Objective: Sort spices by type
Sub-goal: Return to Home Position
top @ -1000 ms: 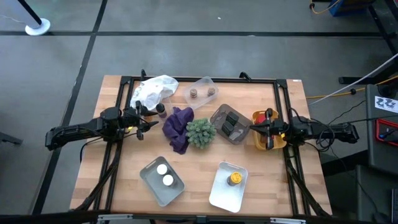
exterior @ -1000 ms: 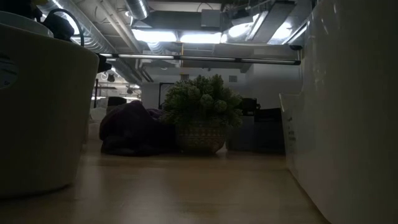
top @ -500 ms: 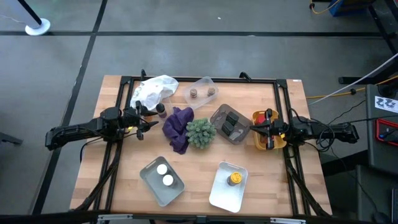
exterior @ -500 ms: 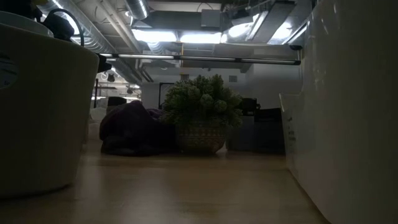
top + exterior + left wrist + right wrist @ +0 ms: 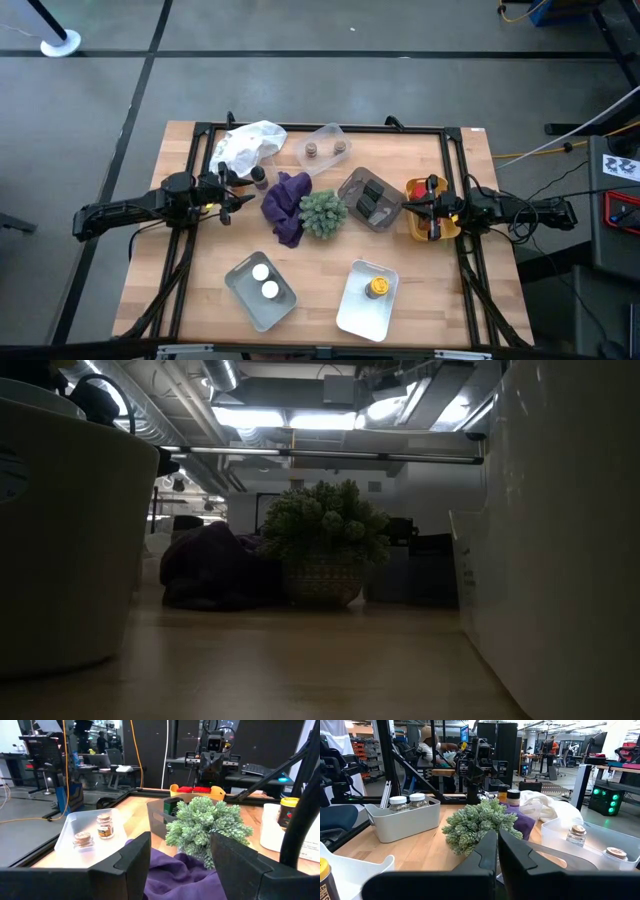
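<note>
Grey bin (image 5: 240, 285), lower left in the high view, holds two white-capped jars (image 5: 265, 281); the white bin (image 5: 350, 308) beside it holds a yellow can (image 5: 377, 287). Mid-frame, dark tins (image 5: 370, 196) and red tins (image 5: 194, 789) sit binned; up top, brown-capped jars (image 5: 312, 150) sit in a clear tray (image 5: 328, 130). Dark-capped jars (image 5: 259, 177) by the white bag (image 5: 250, 140) look like the only ones left. Left gripper (image 5: 240, 200), mid-left, is spread; right gripper (image 5: 408, 205), mid-right, is pressed together.

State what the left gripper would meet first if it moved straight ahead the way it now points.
Most likely the crumpled purple cloth, lying just ahead of the open left gripper; the spiky green plant sits beyond it.
</note>
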